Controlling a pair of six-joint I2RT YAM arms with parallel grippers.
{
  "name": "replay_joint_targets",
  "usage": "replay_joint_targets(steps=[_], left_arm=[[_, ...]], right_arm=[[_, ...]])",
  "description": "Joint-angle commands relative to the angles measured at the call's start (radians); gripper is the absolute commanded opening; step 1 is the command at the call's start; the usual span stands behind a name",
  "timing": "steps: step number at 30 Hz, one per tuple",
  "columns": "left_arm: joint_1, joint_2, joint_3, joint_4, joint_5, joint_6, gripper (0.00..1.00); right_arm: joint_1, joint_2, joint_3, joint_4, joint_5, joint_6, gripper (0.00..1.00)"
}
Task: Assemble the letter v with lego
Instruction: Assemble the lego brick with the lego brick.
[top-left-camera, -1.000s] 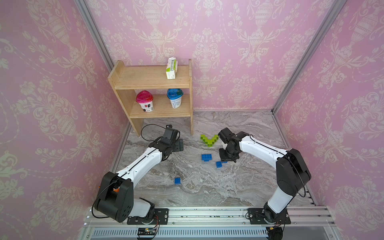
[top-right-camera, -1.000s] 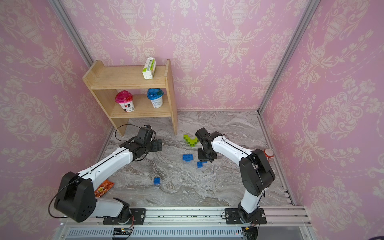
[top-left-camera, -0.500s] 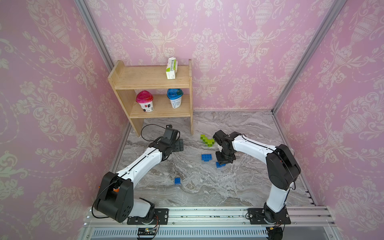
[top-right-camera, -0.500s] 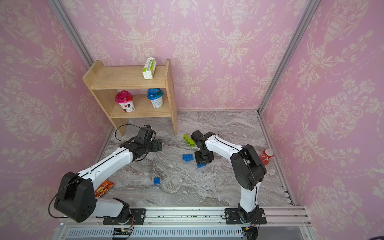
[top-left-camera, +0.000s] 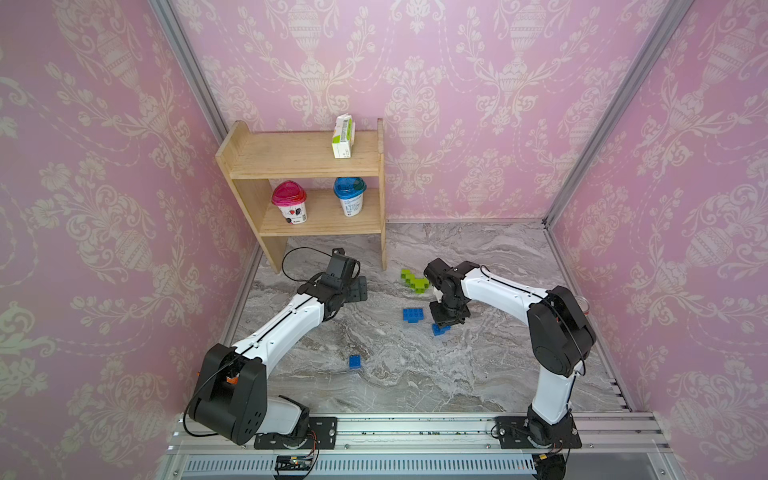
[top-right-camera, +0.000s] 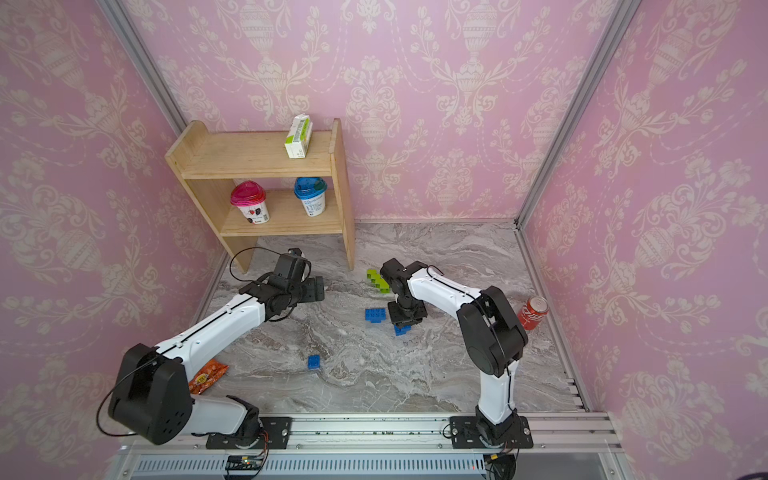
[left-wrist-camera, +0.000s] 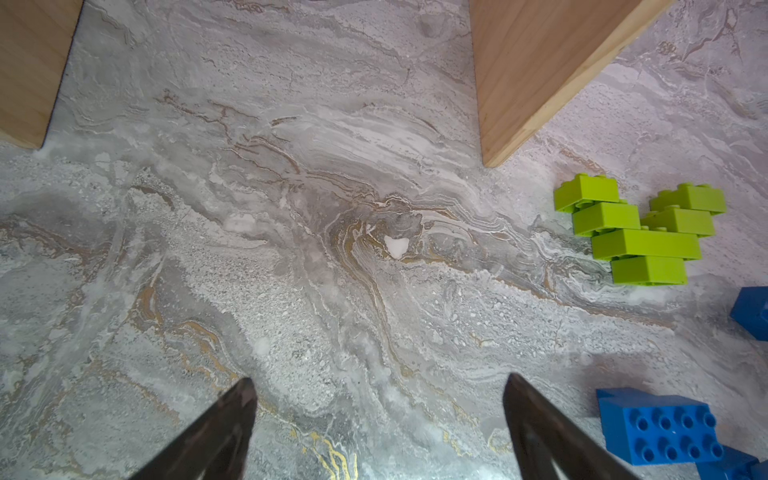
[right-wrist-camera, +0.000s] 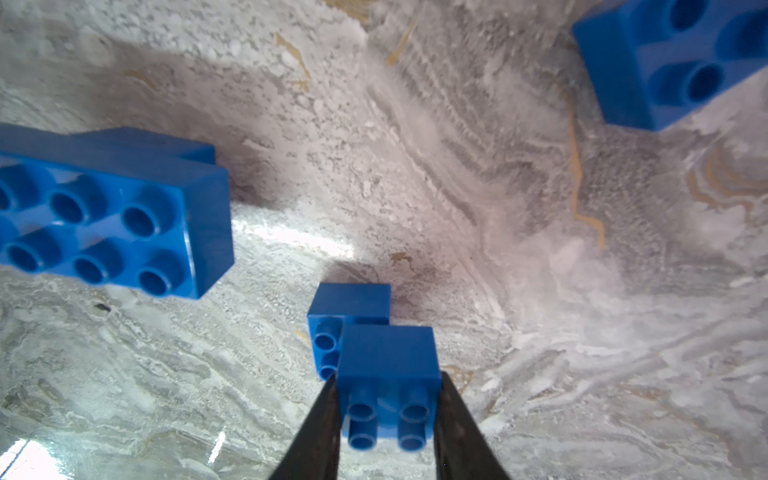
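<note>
Right fingers (right-wrist-camera: 316, 428) inward, tight on blue brick (right-wrist-camera: 388, 365); left fingers (left-wrist-camera: 216, 428) wide over marble (left-wrist-camera: 332, 249); pink walls (top-left-camera: 457, 83).

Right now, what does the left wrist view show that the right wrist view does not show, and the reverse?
Only the left wrist view: the lime-green lego V lying on the table, the wooden shelf legs, and the left end effector, open and empty.
Only the right wrist view: the right end effector shut on a small blue brick, with a second small blue brick that seems to touch it.
Both: the marble table and the long blue brick.
</note>
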Motion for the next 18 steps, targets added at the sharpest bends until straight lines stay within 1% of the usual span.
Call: replay_joint_targets(steps=[1, 11, 15, 18], left_arm=[[-0.005, 0.006, 0.029, -0.023, -0.027, 0.015, 0.94], [-0.008, 0.009, 0.037, -0.026, -0.025, 0.011, 0.93], [-0.012, 0.008, 0.034, -0.024, -0.028, 0.008, 0.93], [-0.014, 0.007, 0.030, -0.021, -0.031, 0.005, 0.93]], right_arm=[[-0.001, 0.046, -0.009, -0.046, 0.013, -0.042, 0.18], [-0.002, -0.018, -0.068, -0.021, -0.005, -0.024, 0.18], [0.002, -0.023, -0.104, 0.013, 0.008, 0.016, 0.18], [0.005, -0.022, -0.153, 0.069, -0.005, 0.063, 0.21]])
